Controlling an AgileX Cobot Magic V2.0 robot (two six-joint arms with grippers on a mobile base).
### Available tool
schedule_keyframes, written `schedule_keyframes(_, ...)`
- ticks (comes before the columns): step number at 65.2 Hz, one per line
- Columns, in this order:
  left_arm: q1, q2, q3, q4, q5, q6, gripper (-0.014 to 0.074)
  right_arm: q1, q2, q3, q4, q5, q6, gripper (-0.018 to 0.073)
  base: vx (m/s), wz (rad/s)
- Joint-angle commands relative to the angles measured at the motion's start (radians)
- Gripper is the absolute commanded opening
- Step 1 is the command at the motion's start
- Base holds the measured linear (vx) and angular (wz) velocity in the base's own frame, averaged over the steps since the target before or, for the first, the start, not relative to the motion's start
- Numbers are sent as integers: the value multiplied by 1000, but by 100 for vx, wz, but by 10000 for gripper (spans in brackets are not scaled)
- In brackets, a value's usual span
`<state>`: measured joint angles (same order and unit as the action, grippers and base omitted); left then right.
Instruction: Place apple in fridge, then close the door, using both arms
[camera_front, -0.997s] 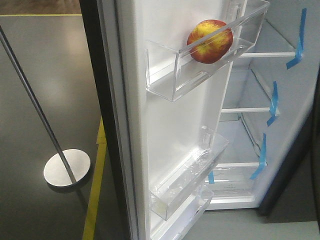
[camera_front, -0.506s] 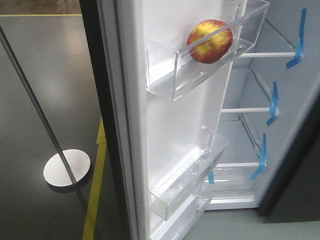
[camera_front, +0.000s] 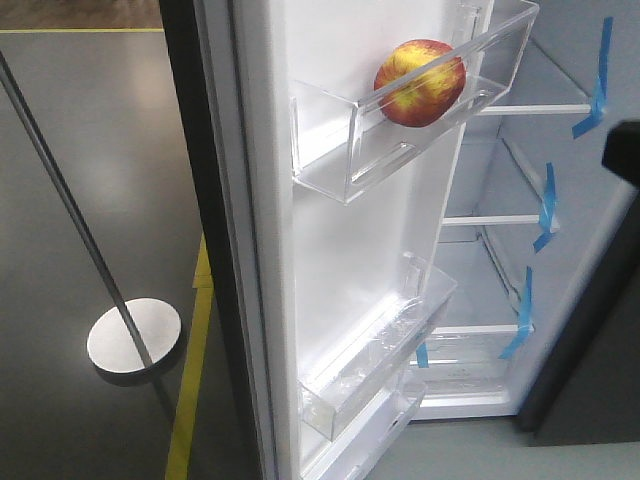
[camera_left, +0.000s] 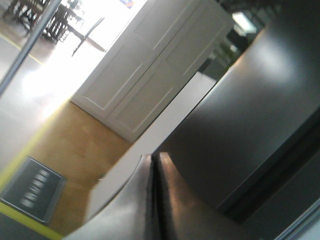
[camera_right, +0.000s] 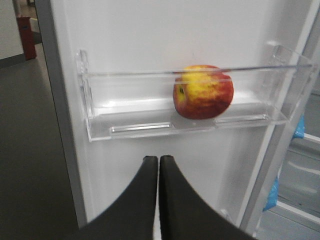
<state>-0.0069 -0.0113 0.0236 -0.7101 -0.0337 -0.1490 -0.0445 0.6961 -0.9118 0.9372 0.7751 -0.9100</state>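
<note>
Grey floor (camera_front: 120, 120) beside door (camera_front: 340, 270) | apple (camera_front: 420, 83) in door's upper bin (camera_front: 325, 150) | left hand (camera_left: 152, 157), right hand (camera_right: 158, 159) pressed together, empty | next, likely: push door's outer face slowly, no jolting apple

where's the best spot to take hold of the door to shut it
The door by its near upright edge, coming from the dark outer side at left: that face is flat, no handle shows, and the bin holding the apple crowds the inner side.
</note>
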Motion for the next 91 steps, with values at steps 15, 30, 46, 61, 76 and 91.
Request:
schedule_keyframes(15, 0, -13, -24, -366, -114, -4, -6, -4, -208, 219, 33, -80, 3, -4, 0, 0)
schedule_keyframes(30, -2, -13, -60, -451, -59, -14, -6, -4, -218, 230, 69, -76, 3, -4, 0, 0)
schedule_keyframes(46, -2, 0, -279, -429, -30, 73, -6, -4, -218, 230, 159, -85, -5, -3, 0, 0)
schedule_keyframes(61, -2, 185, -482, -429, 99, 130, -5, -4, -218, 230, 183, -92, -5, -3, 0, 0)
schedule_keyframes(76, -2, 459, -691, -430, 147, 378, 8, -4, -218, 230, 183, -91, -5, -3, 0, 0)
schedule_keyframes(91, -2, 763, -907, -438, 185, 549, 73, -4, -218, 230, 183, -84, -5, -3, 0, 0)
